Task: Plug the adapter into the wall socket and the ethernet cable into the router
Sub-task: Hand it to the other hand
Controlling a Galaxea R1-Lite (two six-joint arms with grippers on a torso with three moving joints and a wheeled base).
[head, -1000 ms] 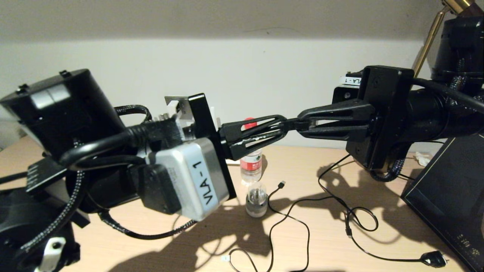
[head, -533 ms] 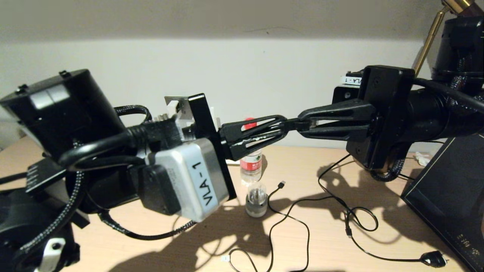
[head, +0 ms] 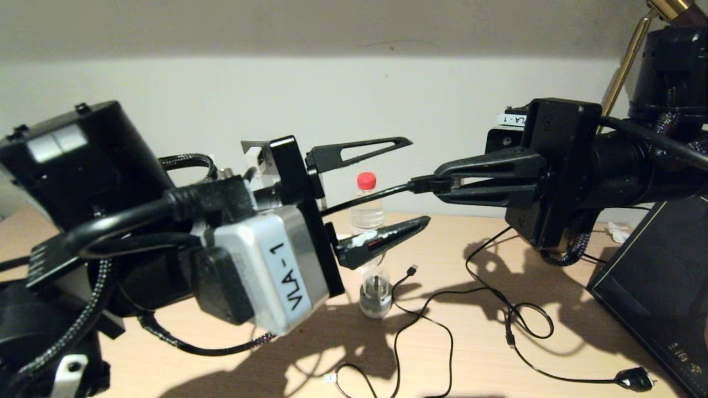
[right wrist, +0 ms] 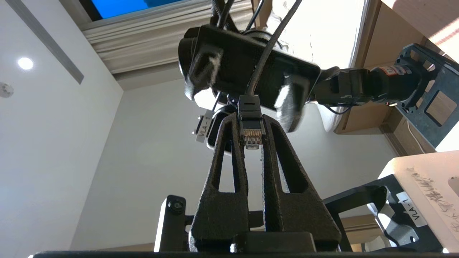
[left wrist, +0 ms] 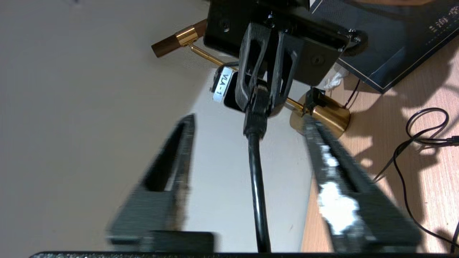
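Observation:
My right gripper [head: 440,182] is shut on the clear plug of the ethernet cable [right wrist: 252,134], held in the air above the table. The black ethernet cable [left wrist: 256,186] runs from that plug back between the spread fingers of my left gripper [head: 420,181], which is open and touches nothing. The two grippers face each other tip to tip. Behind my left wrist, a corner of a grey metal plate [head: 257,150] with a white piece on it shows; the rest is hidden. I cannot tell whether this is the wall socket with the adapter. The router is out of view.
On the wooden table [head: 470,354] stand a clear bottle with a red cap [head: 366,207] and a round white-and-clear gadget [head: 375,293]. A thin USB-tipped cable [head: 412,269] and a black cord with a mains plug [head: 630,379] lie loose. A dark box [head: 652,287] and a brass lamp base [left wrist: 328,114] stand at the right.
My left gripper has opened and let go of the ethernet cable. My right gripper has stayed shut on the plug, in the same place.

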